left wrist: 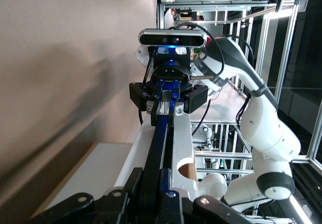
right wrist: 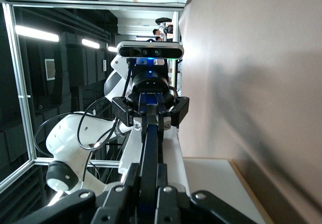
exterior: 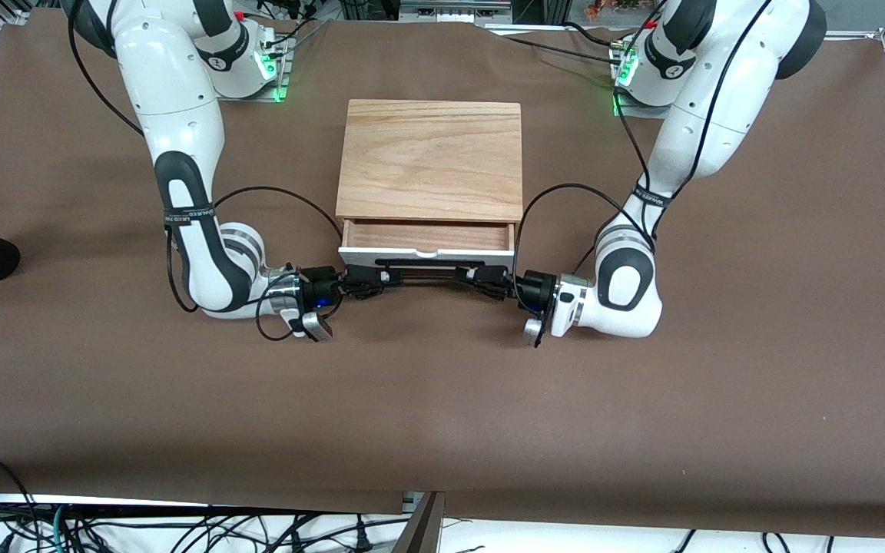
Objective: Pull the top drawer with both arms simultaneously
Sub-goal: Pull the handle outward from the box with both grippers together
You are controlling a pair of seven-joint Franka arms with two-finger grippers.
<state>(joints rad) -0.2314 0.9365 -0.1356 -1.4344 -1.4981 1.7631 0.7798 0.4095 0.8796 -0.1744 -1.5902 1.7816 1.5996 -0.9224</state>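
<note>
Black handle [exterior: 423, 270] gripped by two claws: left claw [exterior: 481, 278], right claw [exterior: 369, 281].

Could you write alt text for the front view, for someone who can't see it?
Two white robot arms grip the black bar handle of the top drawer, partly pulled out of a wooden box on a brown table. The right tool holds one end, the left tool the other.
</note>
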